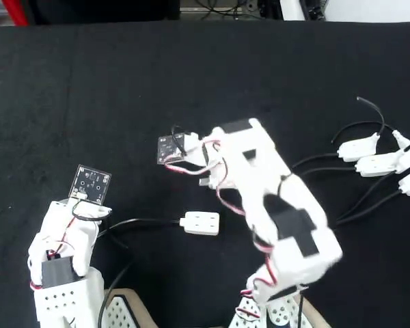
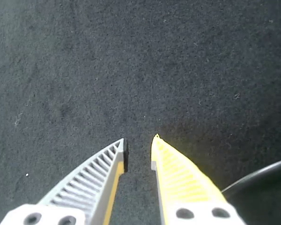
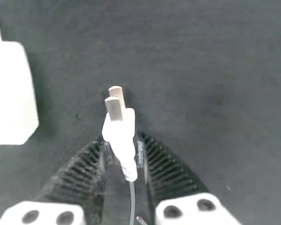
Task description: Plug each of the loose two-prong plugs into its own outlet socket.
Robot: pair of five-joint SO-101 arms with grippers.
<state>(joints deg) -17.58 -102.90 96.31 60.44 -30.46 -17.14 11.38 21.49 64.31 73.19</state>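
At mid-table, the right gripper point(image 3: 121, 139) grips a white two-prong plug point(image 3: 118, 126).
Its dark jaws are closed on the plug's body, with the prongs pointing out past the fingertips and a white outlet socket point(image 3: 9, 93) lying nearby on the black cloth point(image 1: 123, 82). The left gripper point(image 2: 139, 140) hangs over the cloth, jaws a narrow gap apart with nothing between them. More white cord ends point(image 1: 379, 160) lie clustered at the table's right side.

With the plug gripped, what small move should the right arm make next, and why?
Probably open the right gripper and leave the plug on the cloth: the gripped two-prong plug is already down by the cloth, beside the socket.
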